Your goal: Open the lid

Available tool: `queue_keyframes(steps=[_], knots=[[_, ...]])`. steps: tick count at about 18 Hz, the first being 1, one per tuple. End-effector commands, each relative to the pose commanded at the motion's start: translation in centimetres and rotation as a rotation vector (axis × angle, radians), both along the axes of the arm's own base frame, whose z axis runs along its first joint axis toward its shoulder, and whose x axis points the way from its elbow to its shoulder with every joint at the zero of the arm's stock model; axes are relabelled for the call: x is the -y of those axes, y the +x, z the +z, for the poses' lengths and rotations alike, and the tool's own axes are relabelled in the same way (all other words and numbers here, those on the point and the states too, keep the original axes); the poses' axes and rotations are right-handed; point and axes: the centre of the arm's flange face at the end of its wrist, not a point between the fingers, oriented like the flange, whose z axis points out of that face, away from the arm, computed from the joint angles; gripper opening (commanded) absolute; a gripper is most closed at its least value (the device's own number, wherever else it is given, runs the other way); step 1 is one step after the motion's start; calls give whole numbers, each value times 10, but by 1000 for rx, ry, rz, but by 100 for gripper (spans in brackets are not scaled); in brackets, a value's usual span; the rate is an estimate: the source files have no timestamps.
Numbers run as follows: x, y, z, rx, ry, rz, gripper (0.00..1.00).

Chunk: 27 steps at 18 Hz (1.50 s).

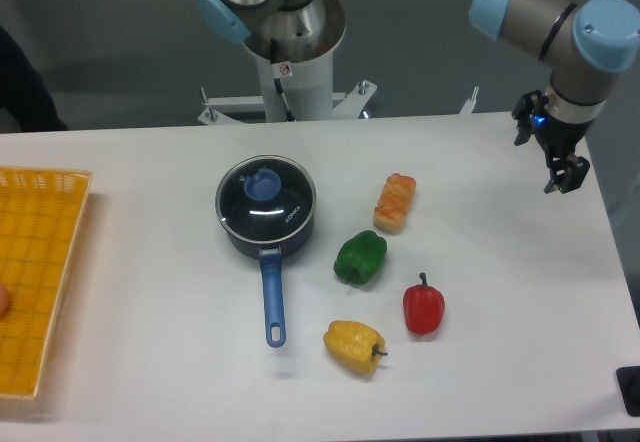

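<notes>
The round clear glass lid point(266, 200) with a thin metal rim and a blue centre knob point(263, 184) sits flat on the dark saucepan point(243, 239), whose blue handle point(272, 304) points toward the front of the table. My gripper point(561, 176) hangs far to the right of the pan, above the table's right side. Its dark fingers point down and look slightly apart, with nothing between them.
A bread-like pastry point(394, 203), a green pepper point(360, 258), a red pepper point(424, 306) and a yellow pepper point(354, 346) lie right of the pan. A yellow basket point(35, 272) sits at the left edge. The arm's base point(290, 52) stands behind the table.
</notes>
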Motion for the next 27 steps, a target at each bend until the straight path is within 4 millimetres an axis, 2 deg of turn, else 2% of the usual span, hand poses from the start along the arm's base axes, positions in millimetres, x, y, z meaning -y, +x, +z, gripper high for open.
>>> queue_keyframes(steps=[11,12,16,17,21,22,24,27], knots=[[0,4,-4,14,7,-3,100],[0,4,2,4,5,0,100],[0,5,5,-5,-1,3,100],[-3,9,2,2,1,6,100],[-10,18,16,-10,16,59,100],[-19,25,20,-13,19,56,100],[-29,38,16,3,16,96,100],[-45,66,16,27,28,146,100]])
